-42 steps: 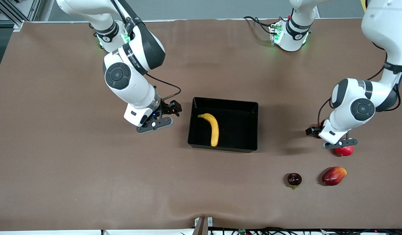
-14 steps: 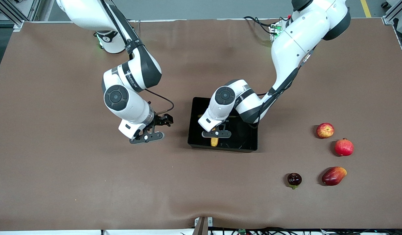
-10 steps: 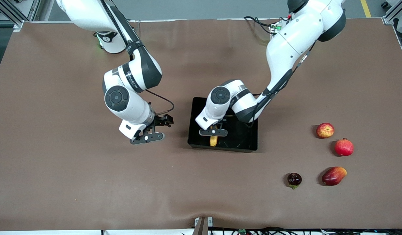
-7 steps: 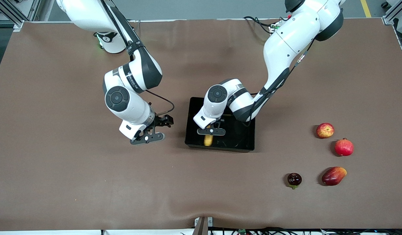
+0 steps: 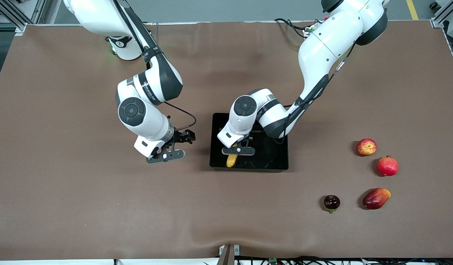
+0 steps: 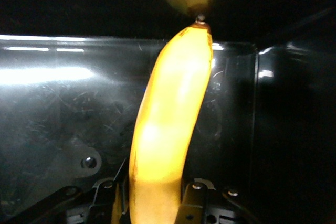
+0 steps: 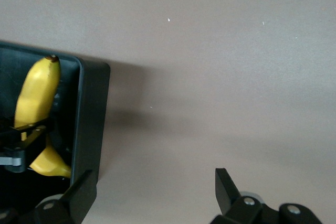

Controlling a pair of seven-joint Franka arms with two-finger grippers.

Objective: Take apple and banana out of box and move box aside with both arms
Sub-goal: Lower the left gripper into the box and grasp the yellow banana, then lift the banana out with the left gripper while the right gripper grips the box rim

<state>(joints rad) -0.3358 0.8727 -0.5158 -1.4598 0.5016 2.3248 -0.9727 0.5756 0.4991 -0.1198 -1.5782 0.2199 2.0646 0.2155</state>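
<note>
With the apple (image 5: 366, 147) already set out on the table, the banana (image 5: 232, 160) is clamped inside the box (image 5: 274, 162) by the left gripper (image 5: 238, 150), while the right gripper (image 5: 165, 155), jaws spread, is held beside the box; a straight lift is called for next.

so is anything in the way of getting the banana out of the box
Only the box's low wall stands around it. The left gripper is shut on the banana with nothing above it. The right gripper waits open beside the box, over bare table.
</note>
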